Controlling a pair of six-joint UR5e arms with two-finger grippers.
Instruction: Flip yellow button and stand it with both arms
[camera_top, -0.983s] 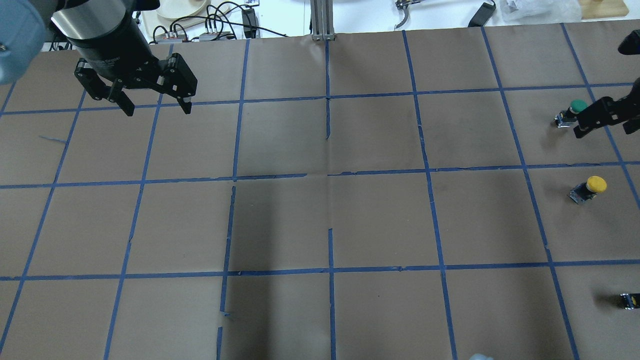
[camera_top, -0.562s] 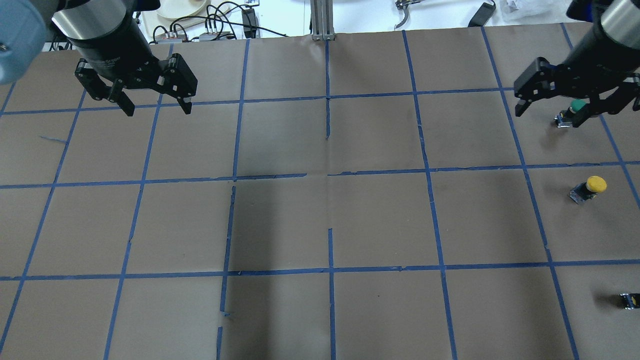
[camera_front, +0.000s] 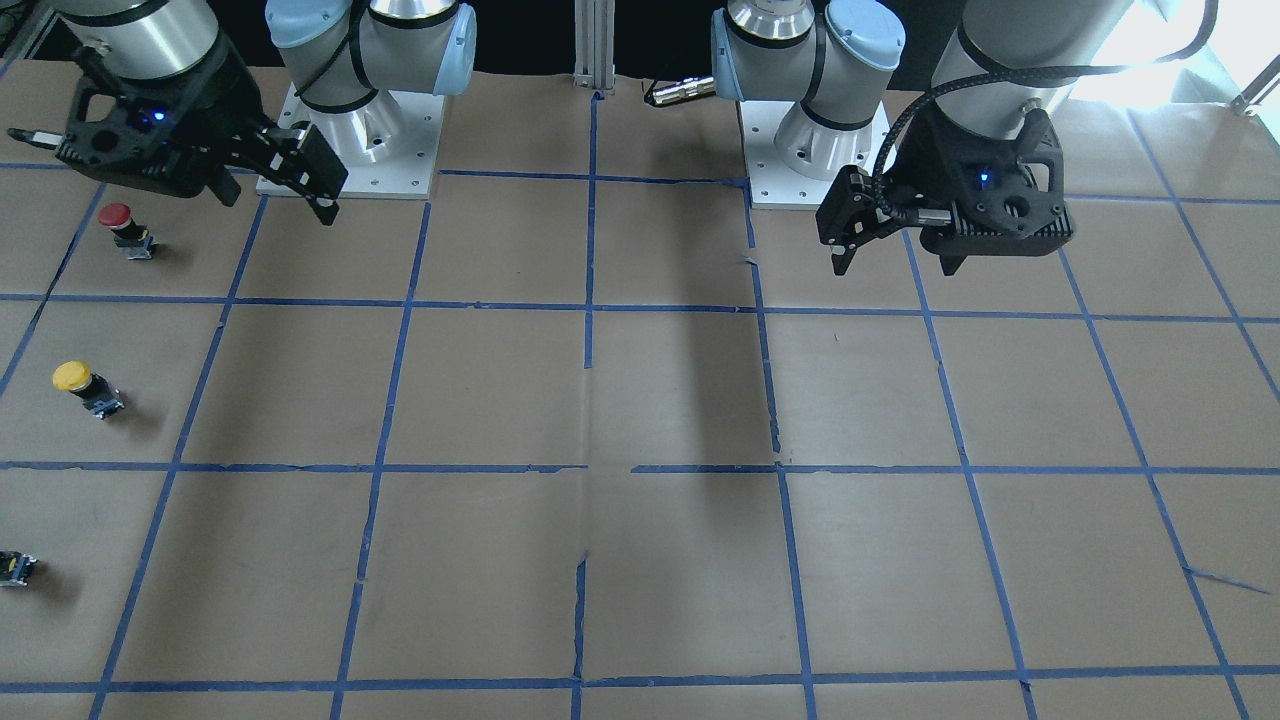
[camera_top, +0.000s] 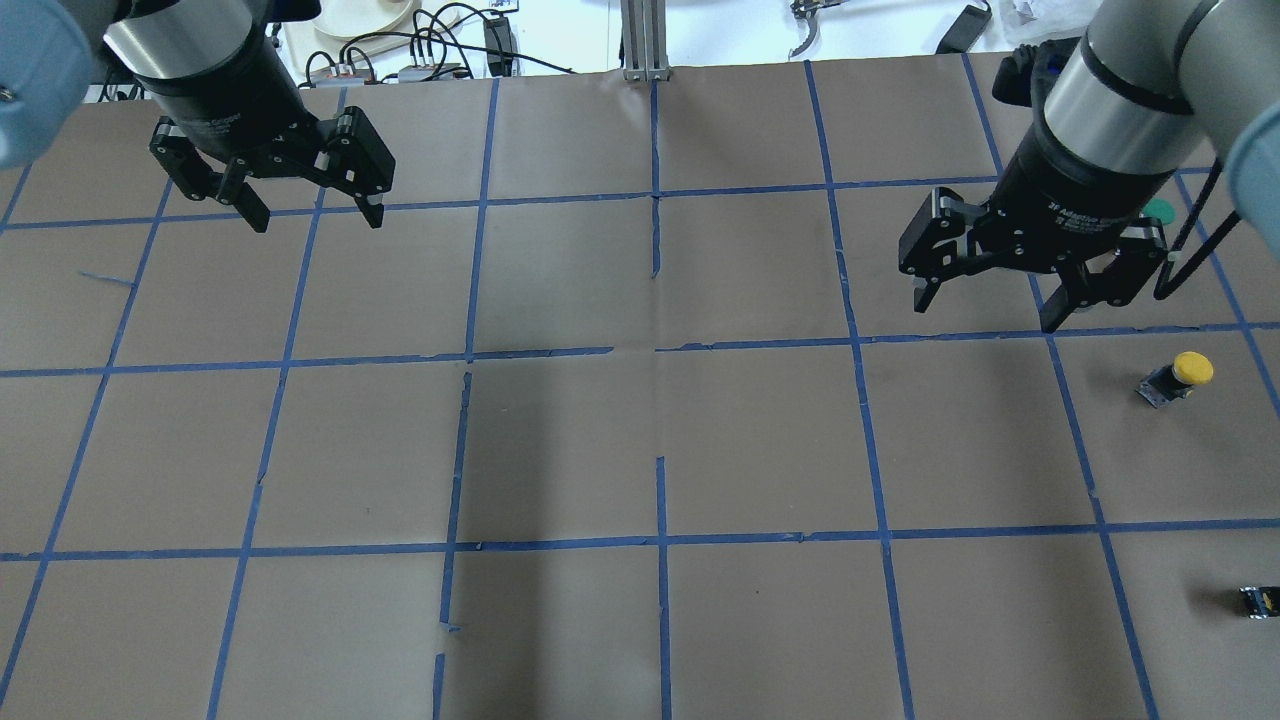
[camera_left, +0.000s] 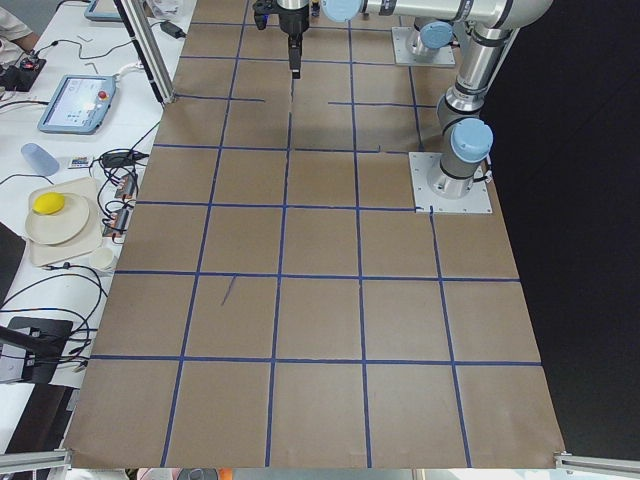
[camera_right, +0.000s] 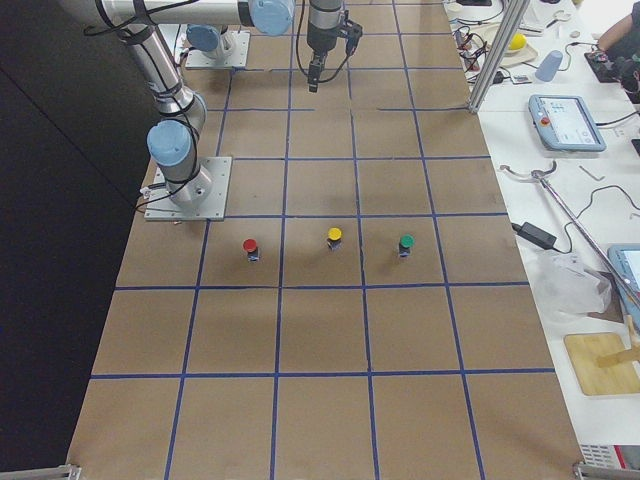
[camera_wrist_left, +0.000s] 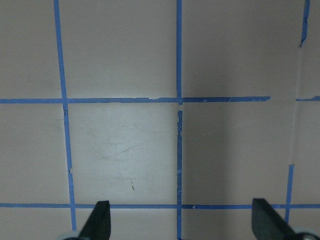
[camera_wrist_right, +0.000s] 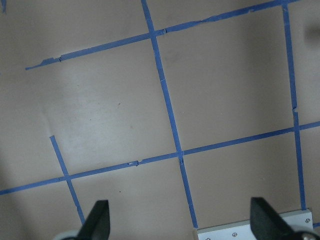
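Note:
The yellow button (camera_top: 1182, 375) has a round yellow cap on a small black-and-grey body. It sits on the brown paper near the table's right edge, and shows in the front view (camera_front: 82, 386) and the right side view (camera_right: 334, 237). My right gripper (camera_top: 985, 311) is open and empty. It hangs above the table about one grid square to the left of the button and a little beyond it. It is at the upper left in the front view (camera_front: 275, 205). My left gripper (camera_top: 315, 220) is open and empty at the far left, shown on the right in the front view (camera_front: 893, 268). Both wrist views show paper between open fingers, and the right one also part of a white base plate.
A green button (camera_top: 1162, 210) is mostly hidden behind my right gripper. A red button (camera_front: 124, 226) stands nearer the robot's base. Its small black body shows at the right edge. The blue-taped brown paper (camera_top: 650, 440) covers the table. Cables and tools lie past the far edge.
My right gripper has swung in from the right edge, away from the green button, to the left and nearer the robot, staying open. The left arm and the buttons have not moved.

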